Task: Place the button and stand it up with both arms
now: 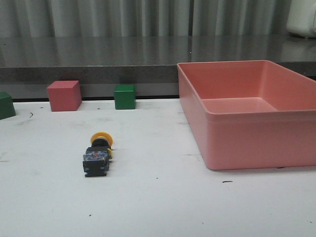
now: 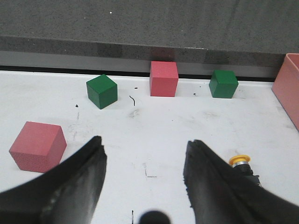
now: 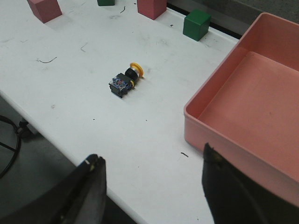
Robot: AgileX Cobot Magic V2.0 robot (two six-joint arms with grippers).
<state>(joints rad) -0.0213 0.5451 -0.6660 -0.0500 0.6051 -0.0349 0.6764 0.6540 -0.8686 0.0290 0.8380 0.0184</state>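
Yellow marks the cap of the button [image 1: 98, 154], which lies on its side on the white table [image 1: 158, 207], its blocky black-blue base turned toward the robot and the cap pointing away toward the back wall. It is not standing.

In the left wrist view the left gripper [image 2: 145, 161] hangs above the table with its dark fingers [image 2: 81, 175] spread wide and nothing between them. The button [image 2: 243, 165] sits just outside the gripper's right-hand finger, partly hidden behind it, only the yellow cap and a bit of the black collar showing. Ahead of the fingers stand a red cube [image 2: 163, 78] and two green cubes [image 2: 101, 90]; another red cube [image 2: 37, 145] rests beside the outer edge of the other finger.

In the right wrist view the right gripper [image 3: 152, 179] is also wide open and empty, held over the table's near edge. The button [image 3: 125, 81] lies well ahead of its fingers [image 3: 91, 186], apart from them. The pink bin [image 3: 233, 121] lies just beyond the finger on that side, empty.
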